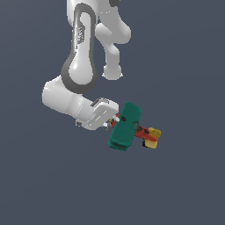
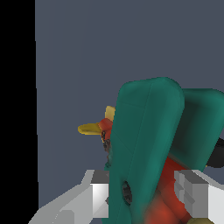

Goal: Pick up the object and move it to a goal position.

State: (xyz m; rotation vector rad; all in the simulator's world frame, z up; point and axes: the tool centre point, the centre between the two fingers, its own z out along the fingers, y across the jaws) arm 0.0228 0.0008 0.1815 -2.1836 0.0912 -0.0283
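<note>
Wrist view shows, nearest the camera, the two pale grey fingers (image 2: 192,192) of the white gripper (image 2: 144,197) set on either side of the small toy biplane with broad teal-green wings, a red body and yellow end parts (image 2: 148,144); the fingers are seen standing wide open, so the claw is judged not to be clamped on the toy. Beyond the fingers the broad teal-green wings rise and fill much of the picture, and past them a yellow piece and a red nose are seen (propeller or tail cannot be told with certainty from here). In the exterior view the gripper (image 1: 110,122) at the end of the white jointed arm (image 1: 79,66) is tilted toward the exterior view's right, and the biplane (image 1: 129,129) rests in front of it, with its yellow end (image 1: 153,137) farthest from the fingers. No shadow or contact beneath the toy can be made out, but the toy is not held, so it is judged to be still on the surface: the pick-up is not yet done. What is left is the grasping, the lifting and then the carrying to the goal, and no goal marker is shown in either picture, so the remaining way cannot be judged. Farther off, only the plain dark blue-grey background (image 1: 184,189) is seen; nothing is seen standing in the way.
</note>
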